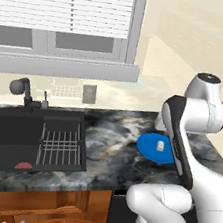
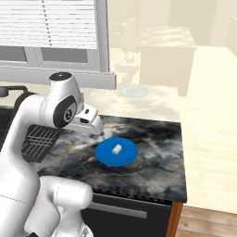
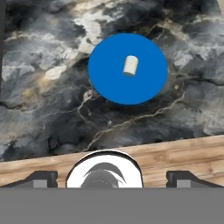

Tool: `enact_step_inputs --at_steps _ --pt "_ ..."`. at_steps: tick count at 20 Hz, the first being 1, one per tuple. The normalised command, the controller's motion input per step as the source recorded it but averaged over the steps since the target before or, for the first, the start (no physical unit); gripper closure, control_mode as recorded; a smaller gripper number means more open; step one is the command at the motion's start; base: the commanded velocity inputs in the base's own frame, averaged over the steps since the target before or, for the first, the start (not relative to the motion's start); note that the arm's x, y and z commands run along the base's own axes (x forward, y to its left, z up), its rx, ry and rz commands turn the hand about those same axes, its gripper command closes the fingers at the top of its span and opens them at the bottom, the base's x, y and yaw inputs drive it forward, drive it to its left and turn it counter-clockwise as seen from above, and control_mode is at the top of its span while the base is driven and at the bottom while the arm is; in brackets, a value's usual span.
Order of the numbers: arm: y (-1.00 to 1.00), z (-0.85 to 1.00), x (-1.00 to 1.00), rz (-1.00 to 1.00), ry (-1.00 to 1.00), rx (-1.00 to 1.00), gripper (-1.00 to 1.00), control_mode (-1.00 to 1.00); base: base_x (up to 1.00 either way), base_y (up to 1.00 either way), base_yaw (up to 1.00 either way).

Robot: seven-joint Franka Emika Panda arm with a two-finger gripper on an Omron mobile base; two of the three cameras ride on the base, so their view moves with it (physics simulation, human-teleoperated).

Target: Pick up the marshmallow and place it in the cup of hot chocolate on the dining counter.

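Marshmallow (image 3: 130,65) lay on its side near the middle of a blue round plate (image 3: 109,83), a small white stubby cylinder touching nothing but the plate. From the left base camera the marshmallow (image 1: 160,145) showed just left of the arm's dark-edged forearm, which hid the right part of the plate (image 1: 148,149). From the right base camera the marshmallow (image 2: 116,149) sat slightly left of the plate's centre, and the plate (image 2: 127,155) rested flat on a black-and-grey marbled counter (image 2: 157,139) with pale veins.

That same counter (image 1: 108,148) held a black sink (image 1: 8,138) at its left, well apart from the plate, with a wire rack (image 1: 60,146) in the basin's right side, a small red item (image 1: 23,166) at the basin's near edge, and a black faucet (image 1: 23,90) behind it. A window with white blinds (image 1: 64,0) stood above the sink.

The gripper (image 3: 111,178) hung above the counter's near edge, well apart from the marshmallow. Its two dark fingertips (image 3: 41,178) stood wide apart at the bottom corners of the hand camera, released and grasping nothing. Behind them ran a strip of light tan wood (image 3: 175,153), the floor beyond the counter's front edge.
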Motion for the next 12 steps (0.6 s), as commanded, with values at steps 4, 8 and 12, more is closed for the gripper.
enact_step_inputs --at_steps 4,8,12 --pt "-0.29 -0.18 0.15 -0.06 0.11 0.0 -1.0 -1.0 0.0 0.0 0.0" --pt "-0.24 -0.17 0.15 -0.05 0.1 0.0 -1.0 -1.0 0.0 0.0 0.0" --pt "-0.17 -0.2 0.12 -0.02 0.07 0.0 -1.0 -1.0 0.0 0.0 0.0"
